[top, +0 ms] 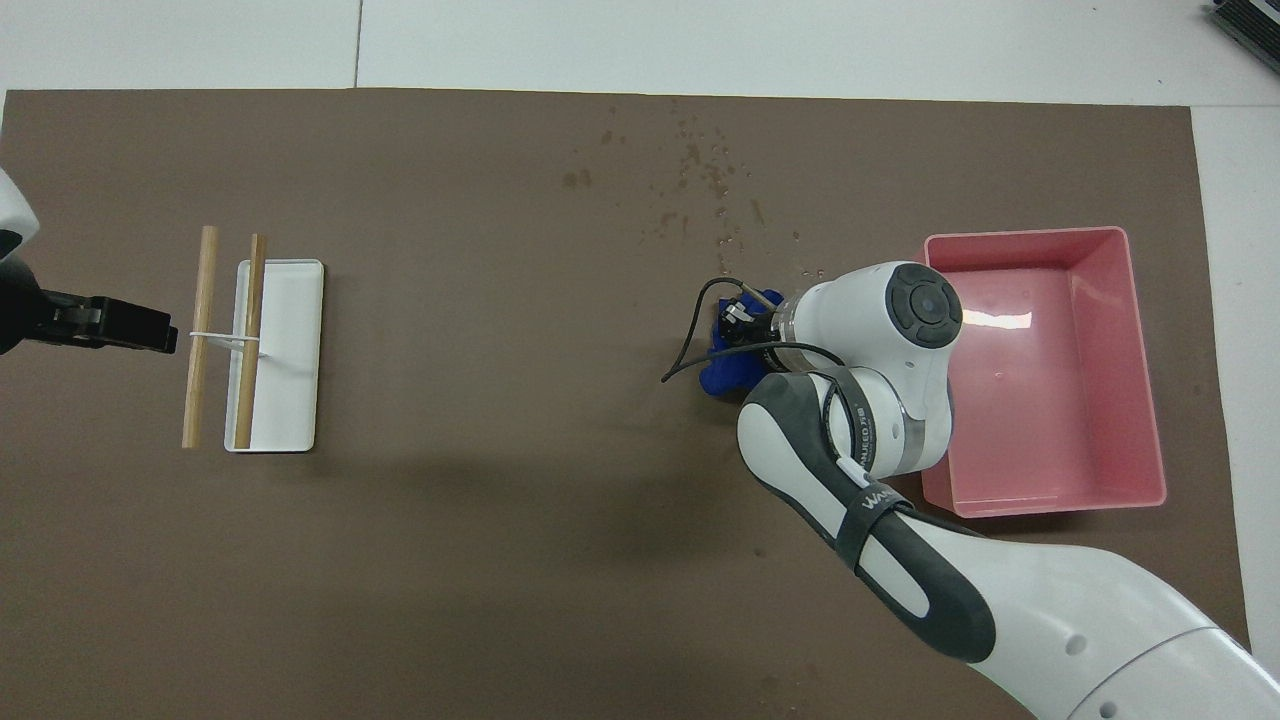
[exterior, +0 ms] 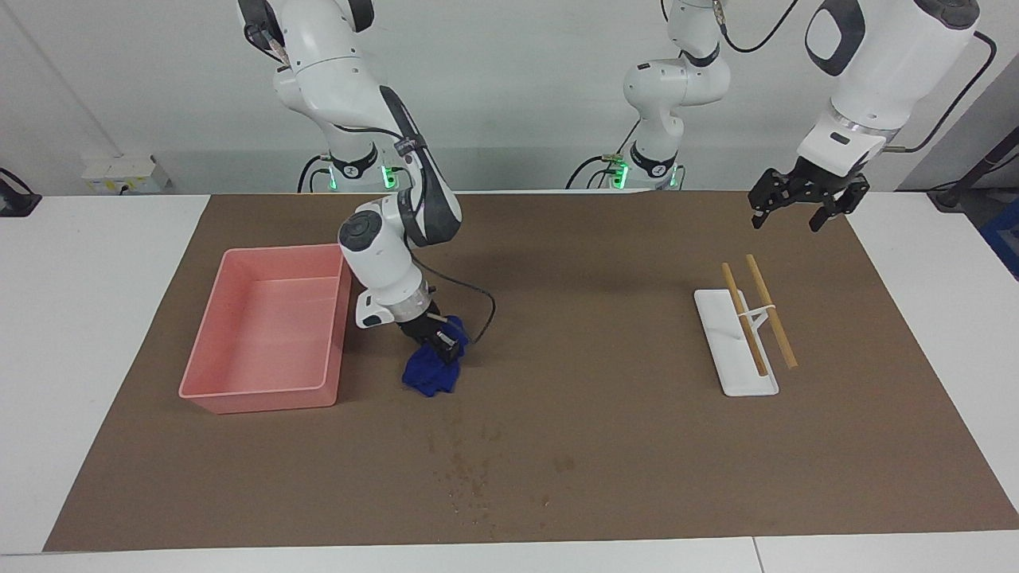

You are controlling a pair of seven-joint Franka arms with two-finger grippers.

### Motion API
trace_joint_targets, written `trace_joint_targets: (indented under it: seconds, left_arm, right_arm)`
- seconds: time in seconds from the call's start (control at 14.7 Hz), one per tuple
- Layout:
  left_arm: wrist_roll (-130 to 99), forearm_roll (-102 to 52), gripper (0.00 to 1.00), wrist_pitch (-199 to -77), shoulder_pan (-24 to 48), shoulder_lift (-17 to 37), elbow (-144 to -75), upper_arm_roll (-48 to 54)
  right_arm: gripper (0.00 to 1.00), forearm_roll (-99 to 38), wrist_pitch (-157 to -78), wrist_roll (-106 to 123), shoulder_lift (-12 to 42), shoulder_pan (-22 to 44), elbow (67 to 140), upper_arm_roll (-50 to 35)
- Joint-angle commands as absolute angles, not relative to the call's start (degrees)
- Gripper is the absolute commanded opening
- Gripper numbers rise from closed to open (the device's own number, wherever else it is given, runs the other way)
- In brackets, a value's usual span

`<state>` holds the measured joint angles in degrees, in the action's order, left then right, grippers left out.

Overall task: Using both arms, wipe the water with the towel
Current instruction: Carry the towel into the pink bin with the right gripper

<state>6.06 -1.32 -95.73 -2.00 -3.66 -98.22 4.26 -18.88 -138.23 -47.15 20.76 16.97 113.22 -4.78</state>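
My right gripper (exterior: 434, 341) (top: 738, 318) is shut on the deep-blue towel (exterior: 430, 375) (top: 726, 368), a bunched cloth hanging from the fingers down to the brown mat beside the pink tray. Water droplets (exterior: 470, 469) (top: 705, 175) are scattered on the mat farther from the robots than the towel. My left gripper (exterior: 800, 208) (top: 120, 325) hangs open in the air over the mat near the white rack, holding nothing; that arm waits.
A pink tray (exterior: 207, 386) (top: 1140, 490) stands at the right arm's end of the mat. A white rack (exterior: 736, 382) (top: 295, 350) with two wooden sticks (exterior: 768, 310) (top: 200, 330) lies toward the left arm's end. A black cable loops beside the right wrist.
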Motion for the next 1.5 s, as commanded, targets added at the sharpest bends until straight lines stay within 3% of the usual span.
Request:
trace_joint_targets:
  seconds: [0.0,0.34,0.75,0.89,1.16,1.36,1.43]
  left_arm:
    - [6.8,-1.2,1.0,-95.0,-2.0,-4.6,-98.8,4.2]
    - [6.8,-1.2,1.0,-95.0,-2.0,-4.6,-98.8,4.2]
    - [6.8,-1.2,1.0,-95.0,-2.0,-4.6,-98.8,4.2]
    - [6.8,-1.2,1.0,-95.0,-2.0,-4.6,-98.8,4.2]
    - [6.8,-1.2,1.0,-95.0,-2.0,-4.6,-98.8,4.2]
    - [6.8,-1.2,1.0,-95.0,-2.0,-4.6,-98.8,4.2]
    - [6.8,-1.2,1.0,-95.0,-2.0,-4.6,-98.8,4.2]
  right_arm:
    - [0.0,-19.4,-128.2,-48.2,14.9,16.0,116.2,-4.9]
    - [0.0,-16.4,-115.6,-47.5,6.3,13.3,115.1,-4.4]
    - [0.0,-10.8,-106.7,-34.8,-2.4,0.4,113.5,-4.7]
    - [0.0,-10.8,-109.0,-25.5,-2.8,-4.4,116.0,-4.8]
    - [0.0,-10.8,-118.5,-17.0,0.4,-7.8,121.6,-4.7]
    - [0.7,-10.2,-119.9,-15.2,1.1,-8.3,122.2,-4.7]
    - [0.99,-8.1,-119.7,-14.8,1.0,-8.3,121.5,-4.7]
